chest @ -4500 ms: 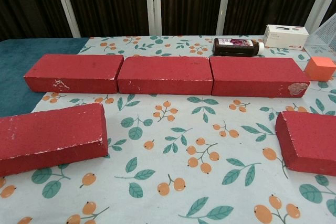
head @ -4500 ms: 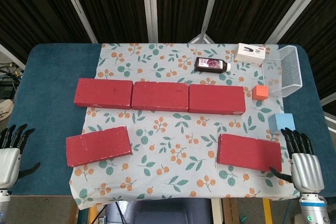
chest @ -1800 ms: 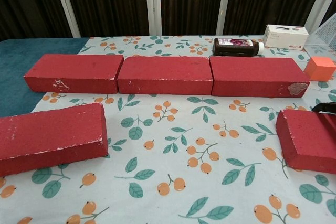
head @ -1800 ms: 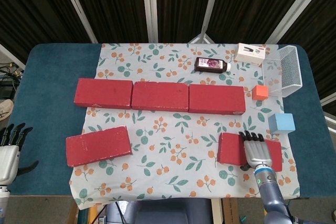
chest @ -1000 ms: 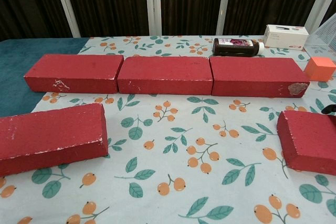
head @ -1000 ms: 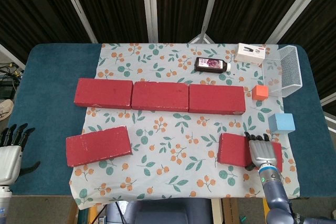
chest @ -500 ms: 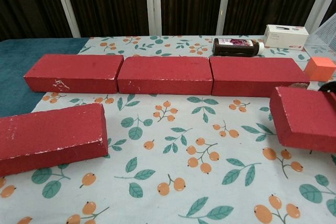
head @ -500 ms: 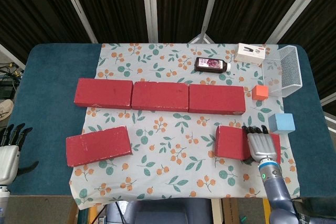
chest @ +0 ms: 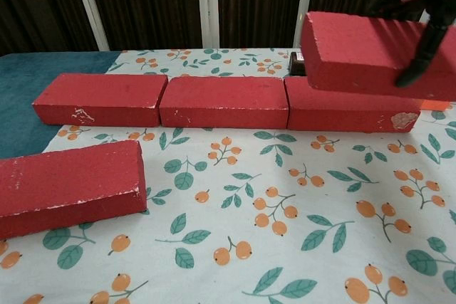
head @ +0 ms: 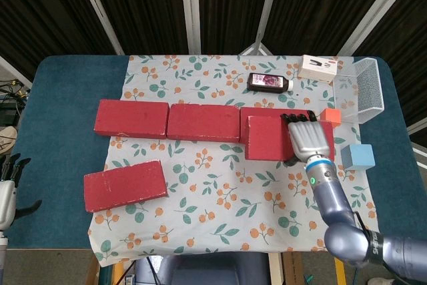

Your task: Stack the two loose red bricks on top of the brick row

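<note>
Three red bricks form the brick row across the flowered cloth. My right hand grips one loose red brick and holds it in the air, over the row's right-hand brick. The other loose red brick lies on the cloth at the front left. My left hand rests low at the left edge of the head view, away from the bricks, fingers apart and empty.
A dark bottle lies behind the row, and a white box sits further right. A wire basket stands at the back right. An orange cube and a blue cube sit on the right.
My right hand came in from the right edge, took hold of the right loose brick and lifted it up and back over the row's right end. The left hand barely moved.
</note>
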